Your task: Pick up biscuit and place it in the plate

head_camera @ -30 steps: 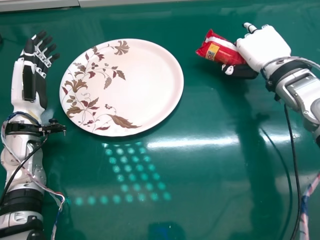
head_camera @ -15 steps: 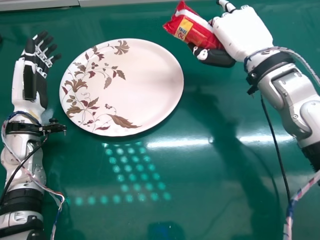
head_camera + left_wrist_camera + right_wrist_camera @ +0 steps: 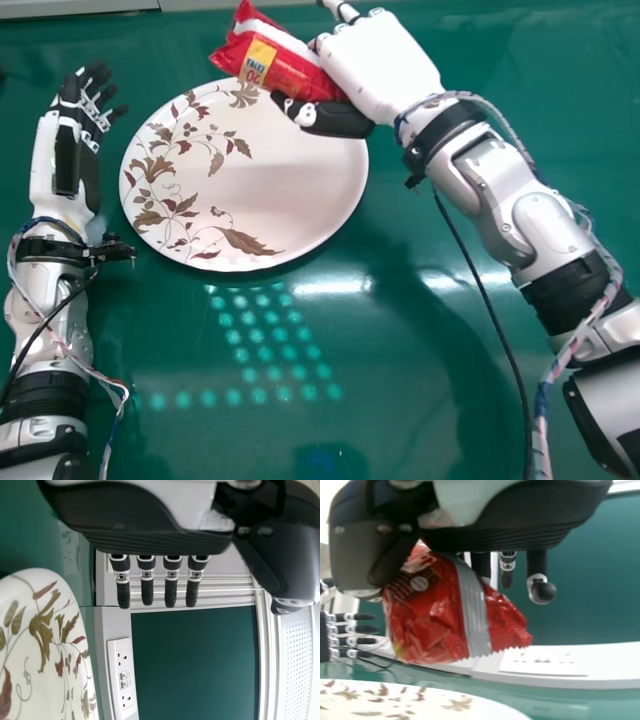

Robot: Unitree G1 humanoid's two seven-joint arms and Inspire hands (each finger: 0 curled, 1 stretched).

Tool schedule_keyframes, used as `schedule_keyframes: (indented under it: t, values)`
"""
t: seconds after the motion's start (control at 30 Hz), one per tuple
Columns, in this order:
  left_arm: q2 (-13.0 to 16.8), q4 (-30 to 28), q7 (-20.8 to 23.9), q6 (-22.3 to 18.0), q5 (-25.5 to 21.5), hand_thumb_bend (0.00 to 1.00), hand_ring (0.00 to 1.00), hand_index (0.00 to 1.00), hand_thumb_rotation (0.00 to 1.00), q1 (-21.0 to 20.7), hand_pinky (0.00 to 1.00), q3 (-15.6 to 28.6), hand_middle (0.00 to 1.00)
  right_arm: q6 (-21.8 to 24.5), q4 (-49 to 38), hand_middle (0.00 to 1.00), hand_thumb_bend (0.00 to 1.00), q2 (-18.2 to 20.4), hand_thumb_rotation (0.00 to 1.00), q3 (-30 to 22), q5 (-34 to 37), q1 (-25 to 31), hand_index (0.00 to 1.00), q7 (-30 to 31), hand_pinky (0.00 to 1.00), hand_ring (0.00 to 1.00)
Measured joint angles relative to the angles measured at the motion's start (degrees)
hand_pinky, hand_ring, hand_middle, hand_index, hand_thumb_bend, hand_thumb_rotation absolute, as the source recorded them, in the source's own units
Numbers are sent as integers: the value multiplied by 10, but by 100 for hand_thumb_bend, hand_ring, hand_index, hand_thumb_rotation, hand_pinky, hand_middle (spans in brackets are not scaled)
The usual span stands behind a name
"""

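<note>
I'm working over a glossy green table [image 3: 180, 330], and the biggest thing on it is a round white plate [image 3: 290, 180] with brown and dark-red leaves printed down its left side. It lies flat in the middle ground between my two arms, I'd guess so that either could reach it.

My left hand [image 3: 72, 150] is idle beside the plate's left, fingers straight and holding nothing. My right hand [image 3: 375, 65] has the task's biscuit, a shiny red packet [image 3: 285, 65], pinched between thumb and fingers. I have it by one end, which should leave the rest free to go down first. It's in the air by the plate's far rim, not resting on it. I'd bring it in toward the centre, lower it, then let go; released here, it could catch the rim and slide off.

The wrapper carries a yellow label patch [image 3: 257, 60] with dark print, and a small pale round mark [image 3: 419, 583]. I'm not reading off any wording.
</note>
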Motion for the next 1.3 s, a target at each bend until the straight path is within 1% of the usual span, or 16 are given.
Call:
schedule_keyframes:
  t: [0.07, 0.13, 0.23, 0.33, 0.5, 0.67, 0.8, 0.93, 1.03, 1.17, 1.23, 1.27, 1.3]
  values:
    - [0, 1, 0, 0, 0, 80, 95, 90, 70, -3, 88, -2, 93, -1, 27, 15, 50, 26, 11, 8, 1, -14, 47, -8, 5, 9]
    - [-1, 0, 0, 0, 0, 83, 97, 89, 69, -4, 93, -3, 92, -2, 54, 16, 50, 48, 11, 14, 1, -23, 47, -18, 5, 9]
    - [-2, -7, 3, 6, 0, 86, 99, 90, 69, -3, 98, -4, 92, -3, 92, 16, 50, 68, 12, 24, 0, -35, 47, -37, 4, 9]
    - [-3, -16, 9, 13, 1, 85, 100, 90, 70, 0, 100, -4, 92, -12, 140, 17, 50, 78, 11, 39, -11, -50, 47, -74, 5, 10]
    - [-3, -24, 9, 14, 4, 85, 100, 92, 69, 3, 100, -5, 93, -12, 229, 16, 50, 101, 11, 65, -21, -88, 47, -104, 5, 9]
    - [-3, -28, -2, 8, -2, 80, 100, 96, 70, 6, 100, -6, 96, -24, 295, 18, 50, 128, 11, 80, -15, -115, 48, -106, 6, 11]
    - [-3, -50, 5, 7, 8, 80, 100, 98, 71, 18, 100, -9, 98, -31, 334, 17, 50, 132, 11, 88, -14, -128, 48, -127, 5, 10]
    - [-3, -59, 11, 8, 10, 80, 100, 99, 70, 24, 100, -10, 98, -34, 366, 17, 50, 130, 11, 97, -13, -132, 48, -137, 5, 10]
    - [-4, -61, 11, 8, 9, 82, 100, 100, 70, 25, 100, -10, 98, -37, 374, 15, 50, 129, 11, 101, -13, -134, 48, -147, 4, 9]
    - [-5, -62, 11, 9, 9, 78, 100, 100, 70, 26, 100, -10, 99, -40, 376, 16, 50, 129, 11, 103, -9, -134, 48, -148, 4, 9]
    - [-5, -61, 11, 9, 9, 79, 100, 100, 70, 26, 100, -10, 99, -41, 376, 16, 51, 128, 11, 104, -7, -134, 48, -148, 4, 9]
    - [-5, -61, 11, 9, 9, 79, 100, 100, 69, 25, 100, -10, 99, -40, 376, 17, 51, 128, 11, 104, -6, -134, 48, -147, 5, 10]
    - [-5, -60, 11, 9, 9, 79, 100, 100, 69, 25, 100, -10, 98, -40, 376, 32, 52, 128, 6, 104, -4, -135, 48, -143, 9, 14]
